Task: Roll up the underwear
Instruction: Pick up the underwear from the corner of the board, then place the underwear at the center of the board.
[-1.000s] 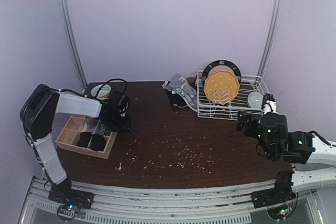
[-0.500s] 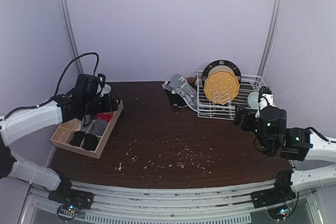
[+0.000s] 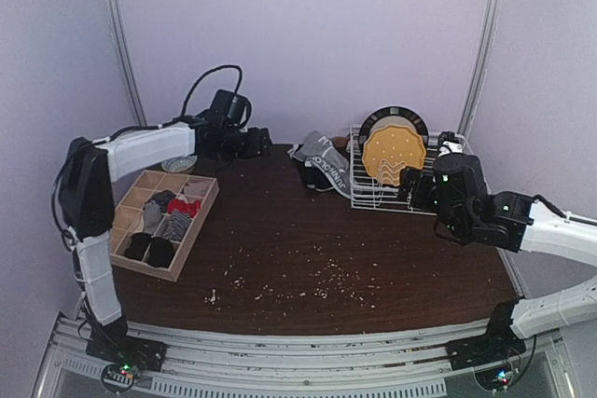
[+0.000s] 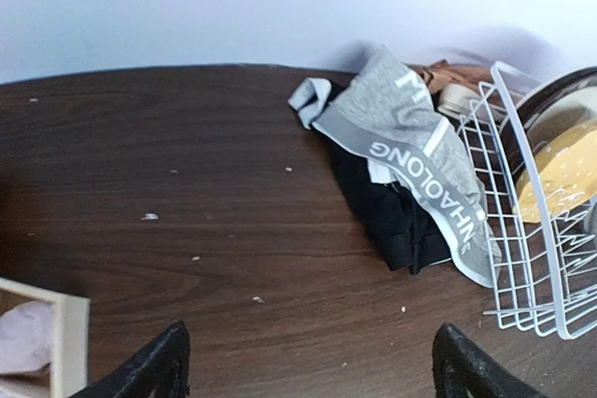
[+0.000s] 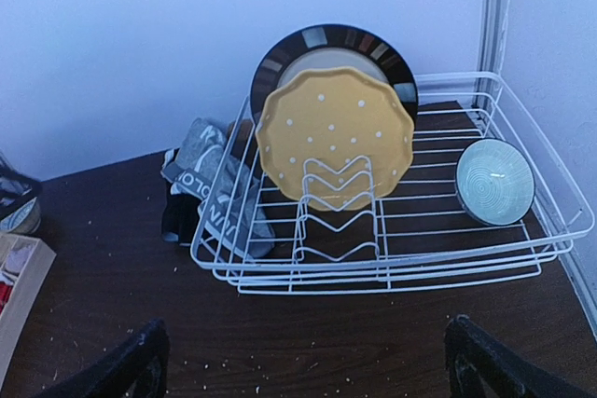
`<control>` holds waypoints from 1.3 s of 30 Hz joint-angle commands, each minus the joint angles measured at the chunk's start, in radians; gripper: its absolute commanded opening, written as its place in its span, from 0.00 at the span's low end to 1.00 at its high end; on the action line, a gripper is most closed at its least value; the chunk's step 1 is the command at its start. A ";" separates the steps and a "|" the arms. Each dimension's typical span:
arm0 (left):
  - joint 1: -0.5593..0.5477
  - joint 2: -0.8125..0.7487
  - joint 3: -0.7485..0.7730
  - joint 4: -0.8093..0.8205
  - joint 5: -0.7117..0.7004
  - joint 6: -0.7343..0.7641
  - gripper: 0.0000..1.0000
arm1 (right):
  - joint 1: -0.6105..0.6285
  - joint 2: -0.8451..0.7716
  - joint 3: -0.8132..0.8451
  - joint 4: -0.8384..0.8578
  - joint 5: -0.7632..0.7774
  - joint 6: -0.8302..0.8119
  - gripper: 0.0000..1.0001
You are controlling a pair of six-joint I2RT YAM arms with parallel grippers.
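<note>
Landmark is the dish rack [image 3: 410, 204], far right of the table [image 3: 308, 249].

- the underwear [image 3: 319, 163]: loose heap touching the rack's left side, unrolled. The grey pair with the white-lettered waistband [image 4: 424, 184] is draped on top, a black pair [image 4: 396, 221] sits under it, and something tan shows behind, can't tell what. The waistband end lies against the rack wire.
- left gripper [image 3: 256, 144]: in the air left of the rack, past the heap, near the back wall. In the wrist view the fingers [image 4: 168, 365] are spread wide, with nothing between them, only bare tabletop below. It faces the heap and isn't touching it.
- right gripper [image 3: 410, 191]: at the rack's near-right side, aimed at the rack. Its fingers [image 5: 476, 361] are spread wide and hold nothing.
- In the rack: a yellow dotted plate [image 5: 334, 137] upright in the slots, a dark-rimmed plate [image 5: 317, 44] upright just behind it, and a teal bowl [image 5: 494, 182] on edge at the right end.
- wooden divider box [image 3: 201, 221]: well left of the rack, near the left table edge. Its compartments hold rolled cloth in black, grey-striped and red.
- Pale crumbs [image 3: 326, 277] are scattered on the table in front of the rack.
</note>
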 commanded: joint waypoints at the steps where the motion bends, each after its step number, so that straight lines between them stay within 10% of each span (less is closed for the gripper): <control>1: -0.049 0.234 0.213 -0.053 0.139 -0.008 0.84 | -0.018 -0.049 -0.057 -0.015 -0.130 -0.025 1.00; 15: -0.085 0.796 0.826 -0.114 0.173 0.029 0.75 | -0.023 -0.102 -0.124 -0.096 -0.208 0.015 0.97; 19: -0.072 0.828 0.855 -0.109 0.193 -0.035 0.53 | -0.023 -0.135 -0.133 -0.122 -0.194 0.016 0.97; 22: -0.066 0.825 0.836 -0.094 0.220 -0.049 0.17 | -0.024 -0.167 -0.140 -0.134 -0.180 0.007 0.96; 24: -0.066 0.794 0.787 -0.069 0.243 -0.048 0.00 | -0.024 -0.188 -0.149 -0.134 -0.175 0.000 0.96; 30: -0.079 0.323 0.199 0.265 0.169 -0.016 0.00 | -0.024 -0.231 -0.149 -0.154 -0.193 -0.001 0.96; 39: -0.200 -0.330 -0.333 0.147 0.148 0.043 0.00 | -0.020 -0.191 -0.172 -0.081 -0.436 -0.027 0.93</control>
